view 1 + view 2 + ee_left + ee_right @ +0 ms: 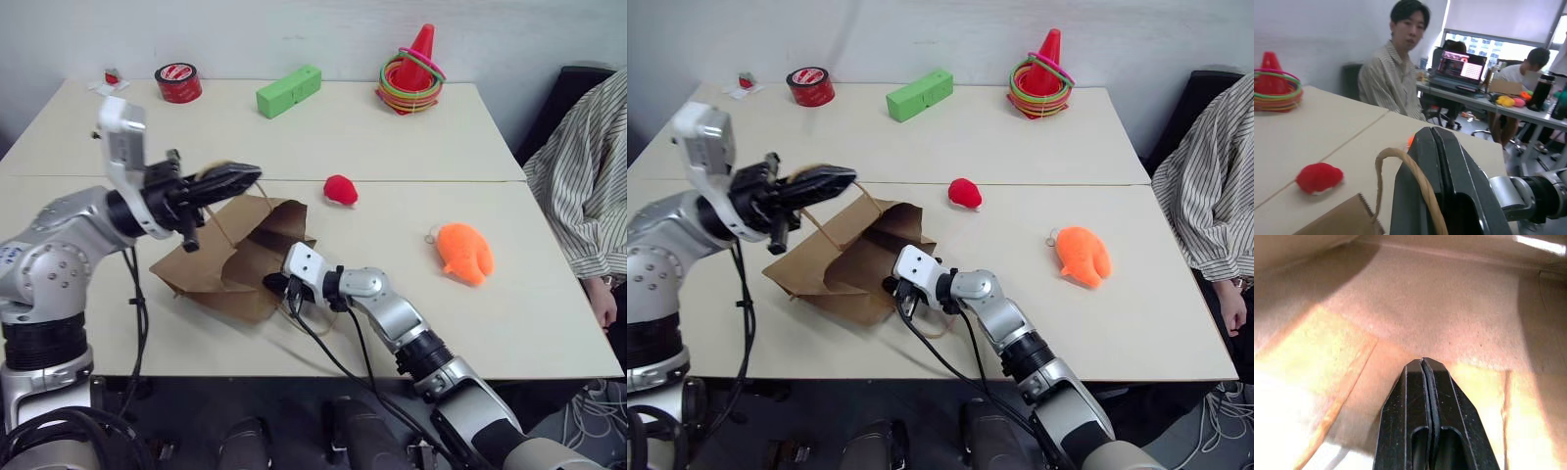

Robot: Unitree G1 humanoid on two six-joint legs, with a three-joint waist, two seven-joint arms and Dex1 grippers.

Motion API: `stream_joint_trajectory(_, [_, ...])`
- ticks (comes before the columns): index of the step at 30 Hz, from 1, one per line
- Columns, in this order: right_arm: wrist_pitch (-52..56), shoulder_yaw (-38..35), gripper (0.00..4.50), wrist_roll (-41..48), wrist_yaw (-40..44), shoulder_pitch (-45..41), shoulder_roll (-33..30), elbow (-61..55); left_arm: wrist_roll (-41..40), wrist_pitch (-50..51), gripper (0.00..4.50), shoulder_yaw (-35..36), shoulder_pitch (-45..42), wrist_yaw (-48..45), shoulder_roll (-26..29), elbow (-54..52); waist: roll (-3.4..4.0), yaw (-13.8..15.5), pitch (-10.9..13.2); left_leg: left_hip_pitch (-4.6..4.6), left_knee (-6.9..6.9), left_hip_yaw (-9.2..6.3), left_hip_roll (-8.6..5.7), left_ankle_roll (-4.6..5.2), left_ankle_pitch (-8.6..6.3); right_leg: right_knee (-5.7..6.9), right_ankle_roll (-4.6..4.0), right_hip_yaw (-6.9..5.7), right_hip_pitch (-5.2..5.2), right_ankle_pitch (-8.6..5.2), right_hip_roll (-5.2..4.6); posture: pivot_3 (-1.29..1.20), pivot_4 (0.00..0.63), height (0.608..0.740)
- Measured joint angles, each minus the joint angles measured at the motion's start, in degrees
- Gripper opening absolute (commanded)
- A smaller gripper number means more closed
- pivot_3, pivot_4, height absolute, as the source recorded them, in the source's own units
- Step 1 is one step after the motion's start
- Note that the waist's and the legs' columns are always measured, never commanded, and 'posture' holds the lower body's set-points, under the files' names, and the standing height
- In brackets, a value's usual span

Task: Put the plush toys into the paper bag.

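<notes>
Left pincer (245, 175) grips paper bag (230, 264) handle; right pincer (1422, 363), closed empty, sits inside.

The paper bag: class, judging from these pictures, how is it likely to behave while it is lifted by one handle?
Probably floppy: the paper bag lies creased and slumped on the table. Likely light: one thin cord handle, pinched in the left gripper, raises its edge. Its mouth may sag shut; the shut right gripper is inside, perhaps to spread it.
</notes>
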Motion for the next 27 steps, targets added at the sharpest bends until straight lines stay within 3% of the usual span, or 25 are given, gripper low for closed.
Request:
stream_joint_trajectory(13, [-0.38, -2.97, 0.04, 3.17, 1.03, 4.83, 0.28, -4.1, 0.49, -0.42, 0.0, -1.47, -0.21, -2.95, 0.06, 2.75, -0.18, 0.09, -0.1, -0.03, -0.07, 0.0, -0.02, 0.0, -0.01, -0.07, -0.01, -0.04, -0.01, -0.01, -0.02, 0.0, 0.15, 0.74])
stream_joint_trajectory(16, [0.99, -4.9, 0.61, 5.98, 2.28, 6.48, -0.17, -6.4, 0.91, -0.66, 0.0, -4.54, 0.48, -3.68, -2.0, 1.63, -0.2, 0.09, -0.09, -0.1, -0.06, 0.0, 0.01, 0.0, -0.01, -0.06, -0.01, -0.04, -0.08, -0.01, -0.01, 0.0, 0.15, 0.74])
stream_joint_trajectory(20, [4.21, -7.62, 1.94, 10.67, 4.29, 9.77, -3.77, -16.39, 1.3, -0.84, 0.0, -5.85, 0.36, -3.95, -3.47, 1.17, -0.18, 0.06, -0.08, -0.16, -0.08, -0.01, 0.01, 0.0, -0.01, -0.08, -0.01, -0.03, -0.13, -0.01, 0.0, 0.0, 0.15, 0.74])
stream_joint_trajectory(24, [5.87, -13.64, 3.28, 16.75, 7.64, 14.12, -10.97, -28.88, 1.3, -0.74, 0.0, -6.52, 0.3, -4.98, -3.72, 1.22, -0.18, 0.29, -0.07, -0.17, -0.11, -0.08, -0.02, 0.01, -0.01, -0.16, 0.02, -0.07, -0.1, -0.02, -0.01, 0.0, 0.15, 0.74])
stream_joint_trajectory(27, [6.13, -23.36, 4.25, 23.55, 8.47, 23.79, -16.84, -38.25, 2.18, -1.27, 0.0, -7.76, -0.05, -6.3, -4.39, 2.09, -0.18, 1.03, -0.07, -0.2, -0.19, -0.14, -0.06, 0.02, -0.02, -0.34, 0.05, -0.11, -0.07, -0.04, 0.0, 0.0, 0.15, 0.74])
